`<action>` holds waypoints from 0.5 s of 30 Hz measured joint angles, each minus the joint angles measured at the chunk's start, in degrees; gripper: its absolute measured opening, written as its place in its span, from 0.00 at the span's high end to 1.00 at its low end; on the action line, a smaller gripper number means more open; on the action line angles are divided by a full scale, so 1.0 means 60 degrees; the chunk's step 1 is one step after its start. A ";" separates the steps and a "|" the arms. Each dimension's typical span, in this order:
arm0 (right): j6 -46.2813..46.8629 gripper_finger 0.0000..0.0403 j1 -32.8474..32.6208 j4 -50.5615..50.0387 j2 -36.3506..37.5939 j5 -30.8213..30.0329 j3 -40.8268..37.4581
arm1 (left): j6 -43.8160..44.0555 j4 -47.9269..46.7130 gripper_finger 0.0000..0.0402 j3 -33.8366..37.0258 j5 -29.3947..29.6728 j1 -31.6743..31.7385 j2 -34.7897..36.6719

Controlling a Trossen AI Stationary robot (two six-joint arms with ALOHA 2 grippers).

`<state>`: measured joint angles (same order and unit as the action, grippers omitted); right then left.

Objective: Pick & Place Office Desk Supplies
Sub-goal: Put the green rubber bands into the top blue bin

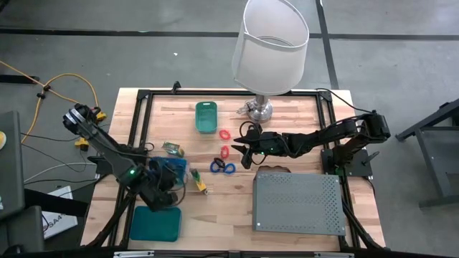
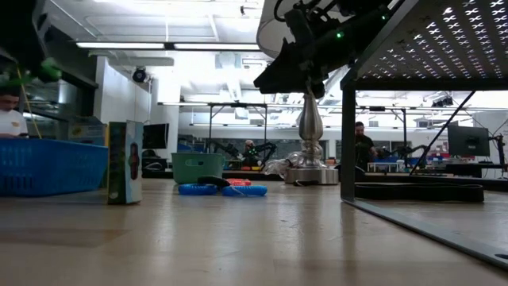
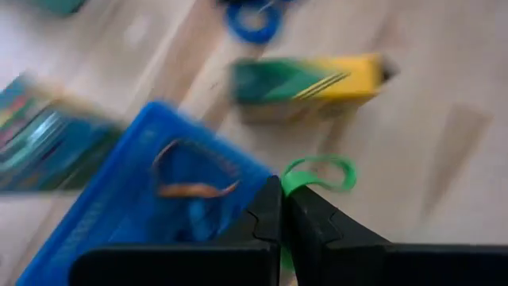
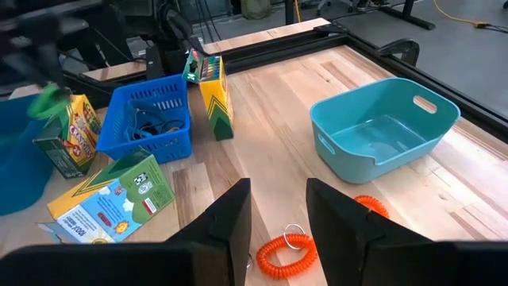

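Green thin loop (image 3: 317, 173) pinched in left tool (image 3: 282, 208); blue slatted basket (image 3: 119, 214) beside.

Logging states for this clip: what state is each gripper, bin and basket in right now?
left gripper: shut on green loop
right gripper: open, above red coil
red coil: lying flat on the table
teal bin: upright, empty
blue basket: upright, holding some loops
lamp: standing upright

text: none legible | crayon boxes (image 4: 119, 199): print too small to read
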<state>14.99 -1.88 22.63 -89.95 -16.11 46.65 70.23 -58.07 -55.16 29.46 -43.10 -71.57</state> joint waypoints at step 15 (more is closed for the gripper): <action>-0.0002 0.73 -0.0001 0.0004 0.0000 -0.0002 0.0000 | 0.2037 -0.0127 0.99 0.3033 -0.0163 -0.0058 0.2279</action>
<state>14.98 -1.89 22.65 -89.95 -16.12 46.65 82.45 -58.84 -36.96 28.48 -43.45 -57.90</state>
